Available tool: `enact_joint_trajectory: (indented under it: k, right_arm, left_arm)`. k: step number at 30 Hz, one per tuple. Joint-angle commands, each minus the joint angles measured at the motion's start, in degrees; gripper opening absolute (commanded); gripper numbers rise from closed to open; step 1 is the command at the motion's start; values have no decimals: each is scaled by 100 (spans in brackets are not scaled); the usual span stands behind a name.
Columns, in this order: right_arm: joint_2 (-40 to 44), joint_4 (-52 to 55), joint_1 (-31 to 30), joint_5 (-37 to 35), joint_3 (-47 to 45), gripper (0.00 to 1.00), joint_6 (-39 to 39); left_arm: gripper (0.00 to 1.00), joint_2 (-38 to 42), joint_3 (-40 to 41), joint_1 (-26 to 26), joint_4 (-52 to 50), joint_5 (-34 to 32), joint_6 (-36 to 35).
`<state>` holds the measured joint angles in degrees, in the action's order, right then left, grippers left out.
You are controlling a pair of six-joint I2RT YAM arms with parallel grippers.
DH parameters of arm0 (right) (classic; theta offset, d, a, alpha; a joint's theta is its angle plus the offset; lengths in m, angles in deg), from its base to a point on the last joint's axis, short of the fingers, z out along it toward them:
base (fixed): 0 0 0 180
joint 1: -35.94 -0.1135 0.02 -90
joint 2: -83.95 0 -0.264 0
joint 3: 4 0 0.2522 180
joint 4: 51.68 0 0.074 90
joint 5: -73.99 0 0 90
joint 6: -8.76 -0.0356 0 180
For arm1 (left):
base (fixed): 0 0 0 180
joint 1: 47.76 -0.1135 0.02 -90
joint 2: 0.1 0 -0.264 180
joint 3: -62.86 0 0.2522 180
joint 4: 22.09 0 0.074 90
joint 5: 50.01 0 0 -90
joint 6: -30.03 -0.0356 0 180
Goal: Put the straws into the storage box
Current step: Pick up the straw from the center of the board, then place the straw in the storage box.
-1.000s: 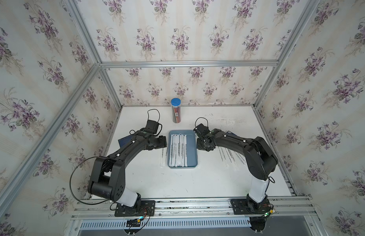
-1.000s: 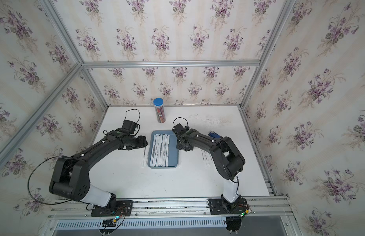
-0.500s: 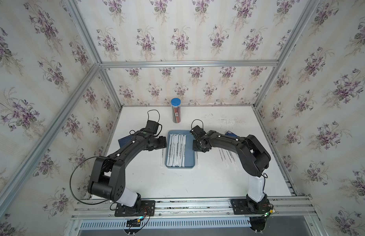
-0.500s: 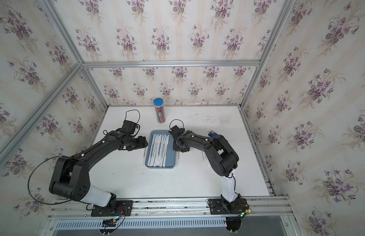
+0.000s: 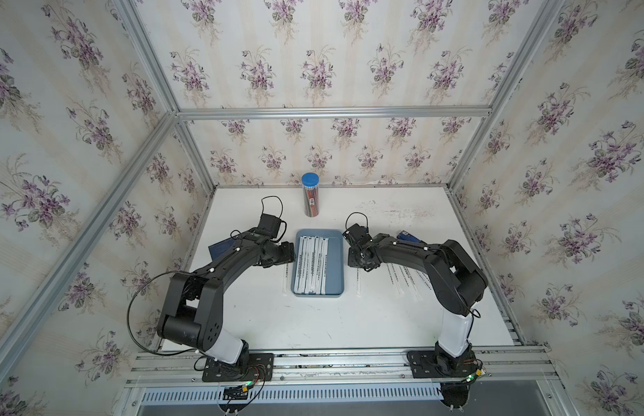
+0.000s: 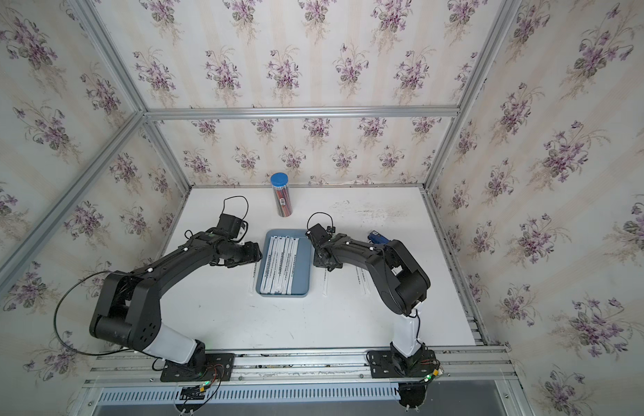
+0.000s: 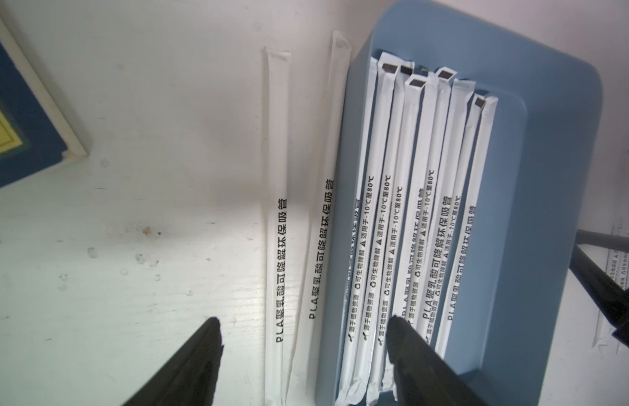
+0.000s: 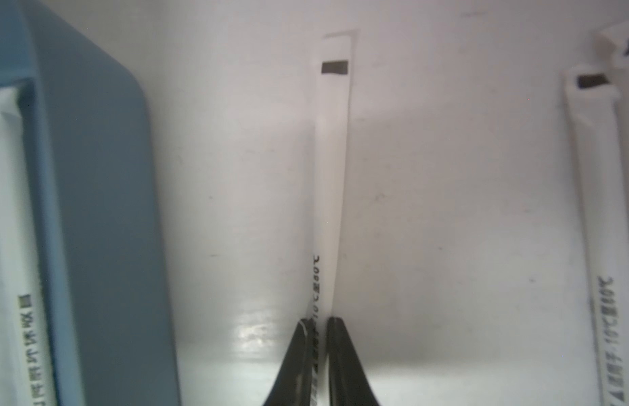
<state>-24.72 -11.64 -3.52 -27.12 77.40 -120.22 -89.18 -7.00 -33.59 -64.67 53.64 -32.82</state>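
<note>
White tabletop [image 8: 446, 211]: right tool [image 8: 318, 321] pinches a straw [image 8: 332, 175]; left tool [image 7: 303, 319] gapes.

In a top view the lettering on the straws [image 5: 311, 264] is too small to read. In the right wrist view the storage box [image 8: 95, 175] is cut off by the edge, and the print on the held straw [image 8: 330, 175] is blurred.
</note>
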Motion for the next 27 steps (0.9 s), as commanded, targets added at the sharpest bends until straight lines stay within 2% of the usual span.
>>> enact_joint_trajectory:
  k: [1,7,11,17,22,27]
  right_arm:
    - [161,492,-1,-130,78,13,61]
    - [528,928,-18,-49,431,13,101]
    - [599,1180,-249,93,988,13,64]
    - [-14,1023,-735,447,1908,13,-349]
    - [-648,659,-818,631,2215,13,-590]
    - [-1065,556,-817,511,2232,13,-543]
  left_arm:
    - [74,-48,75,-6,295,298,198]
    - [74,-51,198,37,528,427,387]
    - [74,-32,307,124,719,564,594]
    - [74,58,353,156,782,518,657]
    - [75,123,272,147,564,333,468]
    - [78,206,105,112,196,-138,185]
